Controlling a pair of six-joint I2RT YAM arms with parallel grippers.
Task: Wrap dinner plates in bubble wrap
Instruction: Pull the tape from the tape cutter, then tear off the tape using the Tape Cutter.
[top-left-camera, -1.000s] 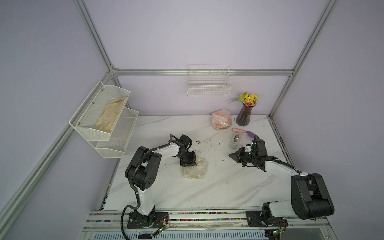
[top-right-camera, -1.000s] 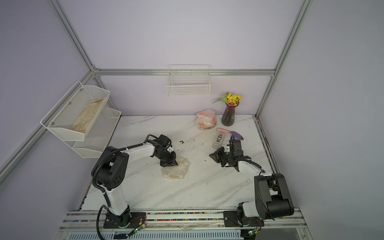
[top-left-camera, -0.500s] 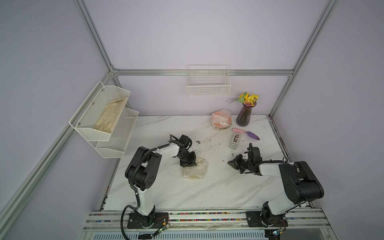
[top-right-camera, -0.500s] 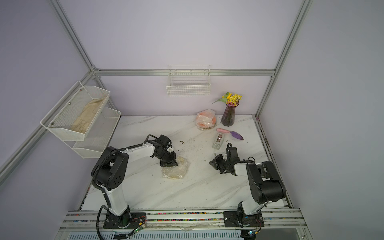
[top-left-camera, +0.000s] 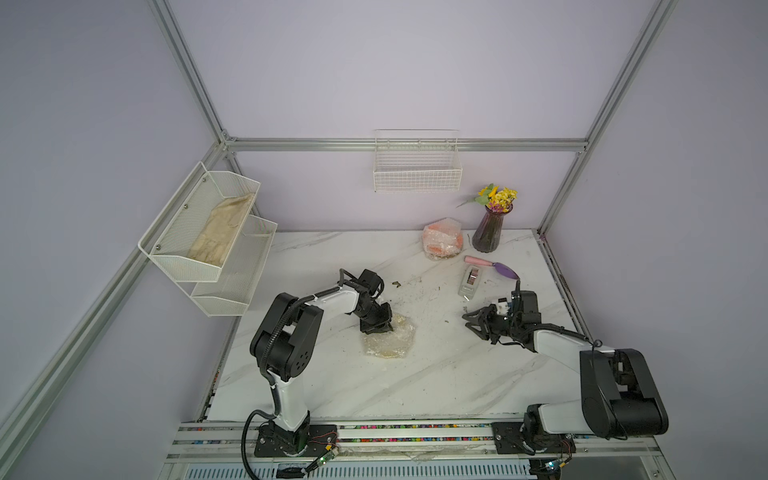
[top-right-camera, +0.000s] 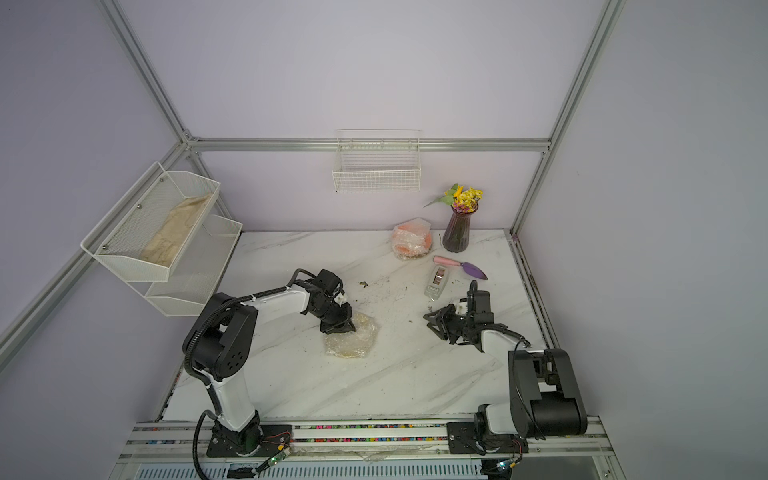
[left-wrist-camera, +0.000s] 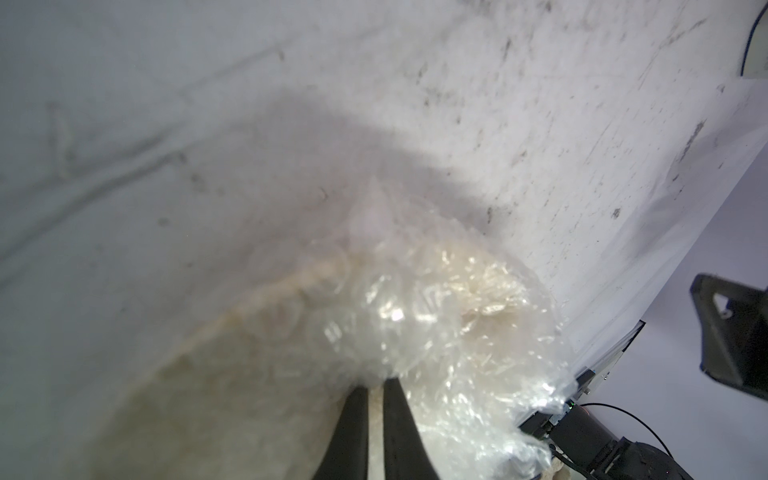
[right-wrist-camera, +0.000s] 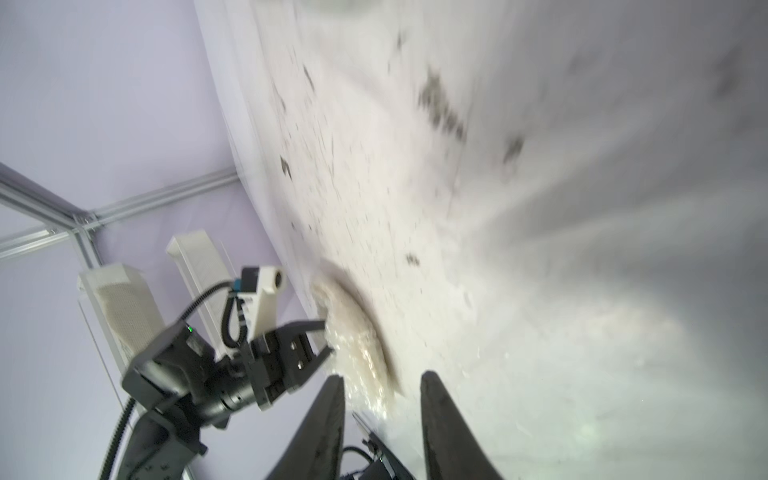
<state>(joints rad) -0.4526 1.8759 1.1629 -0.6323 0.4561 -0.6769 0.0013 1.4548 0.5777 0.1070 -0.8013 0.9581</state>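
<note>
On the worktop (top-left-camera: 332, 386), the left tool (top-left-camera: 376, 330) is nearly closed, nipping the bubble wrap (top-left-camera: 392, 338) folded over the cream plate (left-wrist-camera: 187, 395). Further right, the right tool (top-left-camera: 471, 324) hangs half-spread and empty. Next, I judge, it needs tape from the tape dispenser (top-left-camera: 469, 282) to seal the wrap.

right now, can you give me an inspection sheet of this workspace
surface: marble table, dark specks toward the back.
job's things: bubble wrap bundled over a pale plate mid-table; wrapped orange plate at the back.
clutter: tape dispenser, purple tool, vase of flowers.
grippers: left pincer shut on bubble wrap; right pincer open, empty.
cables: black cable looped at the front rail.
surroundings: wire basket on wall; mesh rack holding beige cloth.
</note>
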